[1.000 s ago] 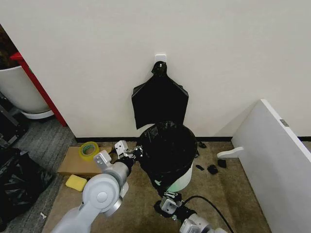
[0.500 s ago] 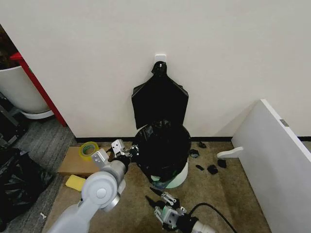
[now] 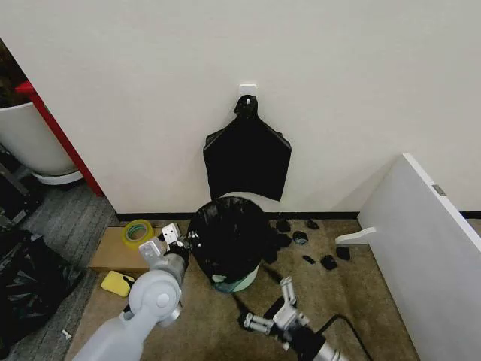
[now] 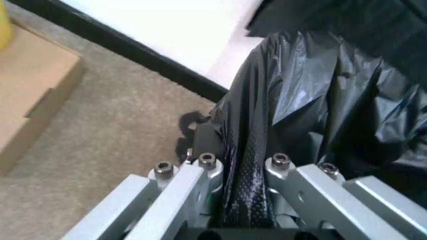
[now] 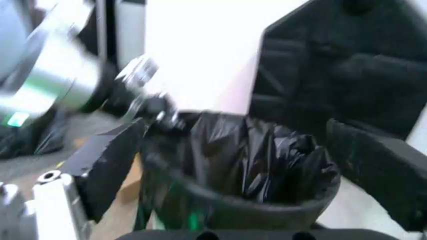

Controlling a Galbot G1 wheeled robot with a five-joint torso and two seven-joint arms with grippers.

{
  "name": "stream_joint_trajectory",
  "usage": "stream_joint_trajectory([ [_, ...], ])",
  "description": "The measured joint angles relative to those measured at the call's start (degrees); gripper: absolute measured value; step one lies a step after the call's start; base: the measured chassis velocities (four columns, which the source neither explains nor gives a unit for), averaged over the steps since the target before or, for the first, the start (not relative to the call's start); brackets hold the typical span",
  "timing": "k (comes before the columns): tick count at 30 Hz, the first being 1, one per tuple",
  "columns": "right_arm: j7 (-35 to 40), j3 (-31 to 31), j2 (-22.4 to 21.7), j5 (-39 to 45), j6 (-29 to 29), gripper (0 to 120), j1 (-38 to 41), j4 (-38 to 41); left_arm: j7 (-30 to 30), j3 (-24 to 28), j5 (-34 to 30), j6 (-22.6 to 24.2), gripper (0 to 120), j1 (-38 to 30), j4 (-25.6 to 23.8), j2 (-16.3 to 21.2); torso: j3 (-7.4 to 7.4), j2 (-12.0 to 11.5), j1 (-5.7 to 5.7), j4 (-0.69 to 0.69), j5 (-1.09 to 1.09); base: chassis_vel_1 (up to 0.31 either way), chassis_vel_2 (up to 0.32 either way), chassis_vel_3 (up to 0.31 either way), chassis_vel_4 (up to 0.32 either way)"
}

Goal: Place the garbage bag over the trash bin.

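The garbage bag (image 3: 228, 237) is draped over the trash bin, whose pale green base (image 3: 234, 284) shows beneath the black plastic. My left gripper (image 3: 179, 239) is at the bin's left side, shut on a fold of the bag's edge (image 4: 243, 195). In the left wrist view the glossy bag (image 4: 320, 100) rises from between its fingers. My right gripper (image 3: 269, 307) hovers above rim height in front of the bin, open and apart from it. Its wrist view looks between spread fingers (image 5: 107, 165) into the lined bin (image 5: 247, 165).
A flat bundle of black bags (image 3: 248, 154) hangs on the wall above the bin. A tape roll (image 3: 137, 232) lies on cardboard (image 3: 113, 256), with a yellow sponge (image 3: 116, 283) near it. Black scraps (image 3: 327, 262) lie on the right by a white board (image 3: 428, 248).
The bin and bag have slid left along with my left gripper, which keeps its hold. My right gripper has drawn away from the bag and spread wide open.
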Motion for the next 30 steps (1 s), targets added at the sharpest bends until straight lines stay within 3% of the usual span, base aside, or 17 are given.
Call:
stream_joint_trajectory([
  [16, 0.54, 0.14, 3.16, -0.04, -2.12, 100, 0.93, -0.33, 2.97, 0.87, 7.06, -1.47, 5, 4.16, 0.42, -1.64, 0.00, 0.00, 0.00, 0.00, 0.00, 0.000, 0.000, 0.000, 0.000],
  [29, 1.39, 3.42, 4.86, 1.30, -3.66, 100, 1.26, 0.83, 3.63, -0.96, 9.11, -0.80, 55, 7.26, -1.86, -1.81, 0.00, 0.00, 0.00, -0.01, 0.00, 0.000, 0.000, 0.000, 0.000],
  [30, 1.39, 3.42, 4.86, 1.30, -3.66, 100, 1.26, 0.83, 3.63, -0.96, 9.11, -0.80, 55, 7.26, -1.86, -1.81, 0.00, 0.00, 0.00, -0.01, 0.00, 0.000, 0.000, 0.000, 0.000],
])
